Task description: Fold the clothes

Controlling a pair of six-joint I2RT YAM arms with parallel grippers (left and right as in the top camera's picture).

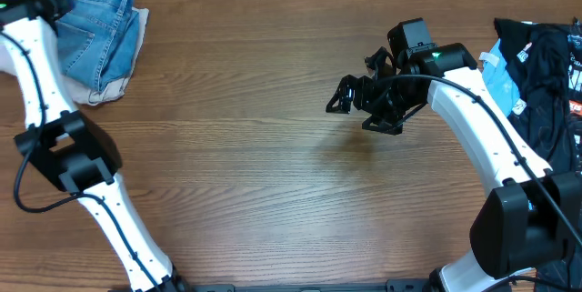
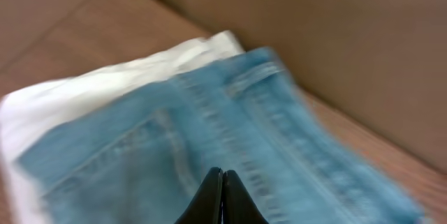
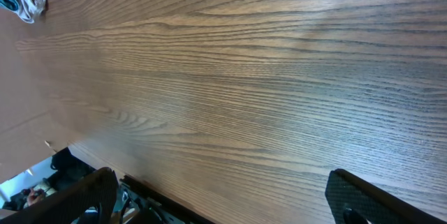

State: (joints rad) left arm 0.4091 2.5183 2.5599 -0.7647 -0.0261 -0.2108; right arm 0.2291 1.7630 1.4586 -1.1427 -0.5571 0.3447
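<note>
The left gripper (image 2: 222, 197) had its jaws pressed together, holding nothing, over the folded jeans (image 2: 209, 133), which lay on pale cloth (image 2: 70, 98) at the table's (image 1: 273, 192) far left corner. The right gripper (image 1: 353, 108) hung spread wide mid-table. White tags on the black garment (image 1: 541, 74) were too small to read.

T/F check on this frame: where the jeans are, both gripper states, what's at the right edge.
1. The jeans lie folded near the table's far left corner, on top of a pale garment. True.
2. The left gripper is wide open. False: its fingers are pressed together above the jeans.
3. The right gripper holds the jeans. False: it is open over bare wood, far from them.
4. A black garment lies at the right edge. True.
</note>
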